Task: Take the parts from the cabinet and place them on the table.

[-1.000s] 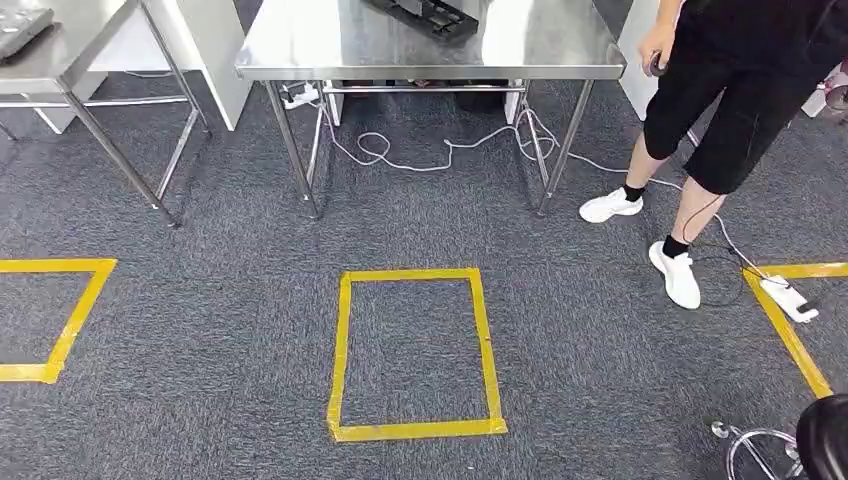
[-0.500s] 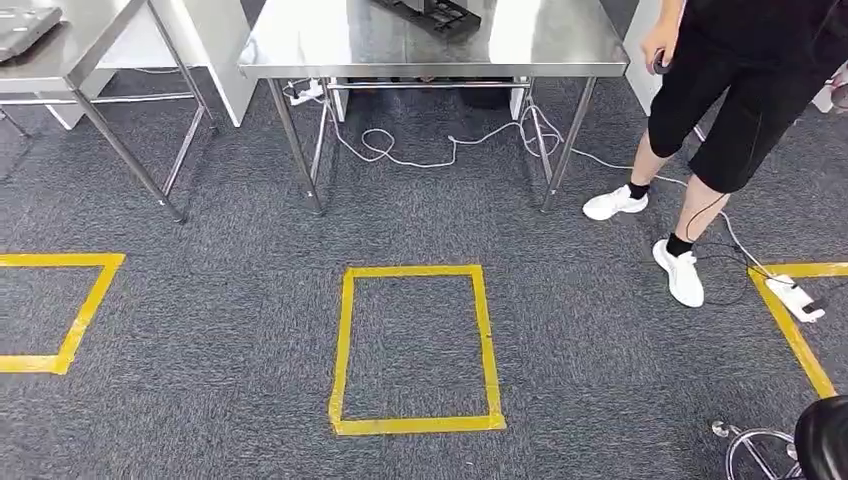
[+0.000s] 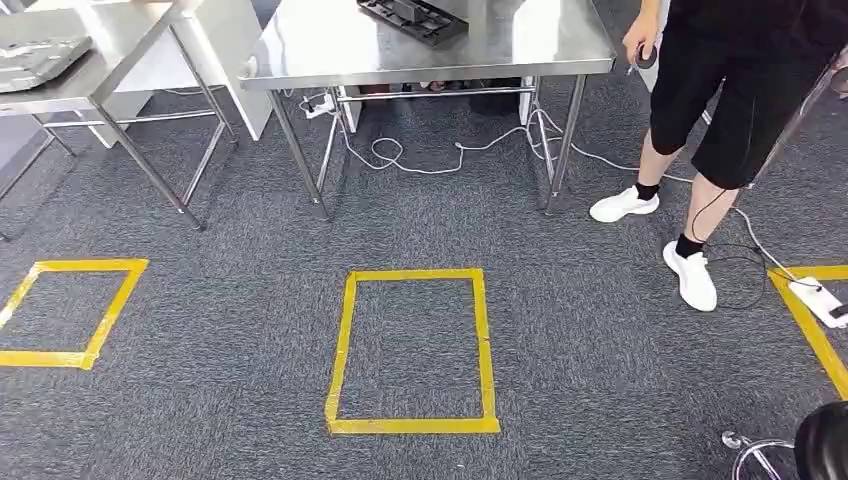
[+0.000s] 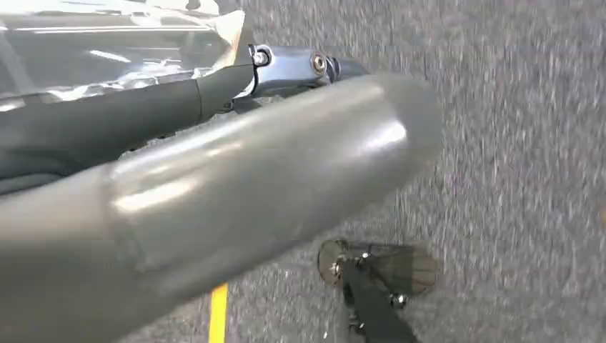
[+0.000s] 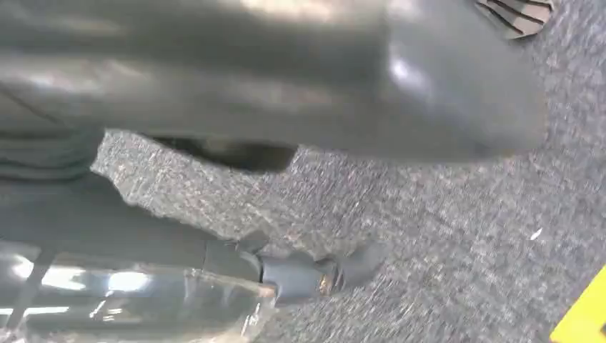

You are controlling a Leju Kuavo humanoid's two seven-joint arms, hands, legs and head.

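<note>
In the left wrist view my left hand (image 4: 236, 193) hangs over the grey carpet, its dark fingers (image 4: 107, 121) open beside a clear plastic-wrapped thing (image 4: 107, 50), holding nothing. In the right wrist view my right hand (image 5: 286, 78) likewise holds nothing, with a clear plastic-wrapped thing beside its dark fingers (image 5: 236, 264). What is inside the wrapping is hidden. The steel table (image 3: 330, 50) stands ahead in the head view, with a black tray (image 3: 412, 18) on its far part.
A second steel table (image 3: 130, 40) with a grey tray (image 3: 40, 48) stands at the left. A person (image 3: 740, 90) stands beside the table's right end. Cables (image 3: 440, 150) lie under the table; a power strip (image 3: 822, 300) and stool base (image 3: 765, 455) sit right. Yellow tape rectangles (image 3: 412, 350) mark the carpet.
The whole head picture has shifted right and a little down, so the camera has turned left: more of the left table shows. The person's near foot has shifted slightly.
</note>
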